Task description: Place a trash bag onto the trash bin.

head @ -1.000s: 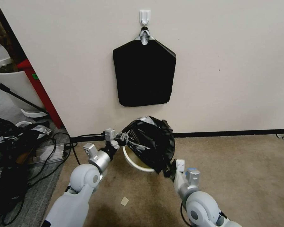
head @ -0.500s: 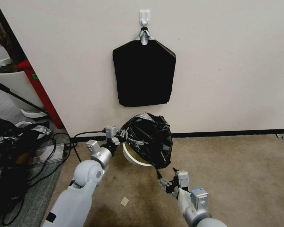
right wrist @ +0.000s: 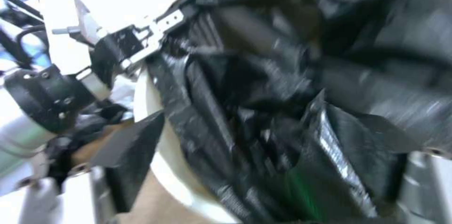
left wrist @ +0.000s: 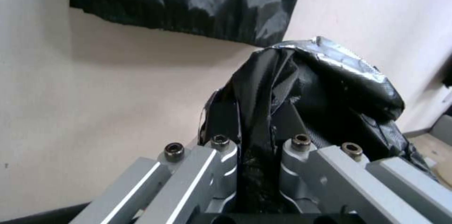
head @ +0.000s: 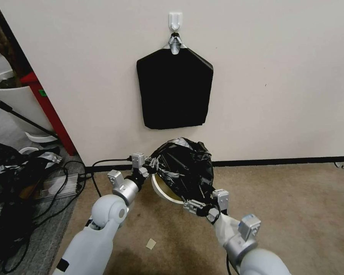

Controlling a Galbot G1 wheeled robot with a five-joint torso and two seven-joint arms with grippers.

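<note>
At the far left of the head view, a white plant pot [head: 15, 101] is standing beside a red post [head: 46, 107], with dark cables [head: 70, 179] trailing over the carpet [head: 294, 214] below. Moving right, the left gripper [head: 152, 165] is reaching in at the bin's left rim — its fingers [left wrist: 221, 167] are sitting nearly together, pinching a gathered fold of the trash bag [head: 185, 172] between them (the left wrist view is showing this plainly). The glossy black bag is lying bunched over the top of the trash bin [head: 165, 193], whose cream rim is peeking out on the near-left side. Above, a flat black pack [head: 174, 89] is hanging from a wall hook [head: 175, 20]. Further right, the right gripper [head: 195, 208] is sitting at the bag's lower near edge, its fingers spread apart with loose plastic between them — whether they are actually gripping it cannot be told.
</note>
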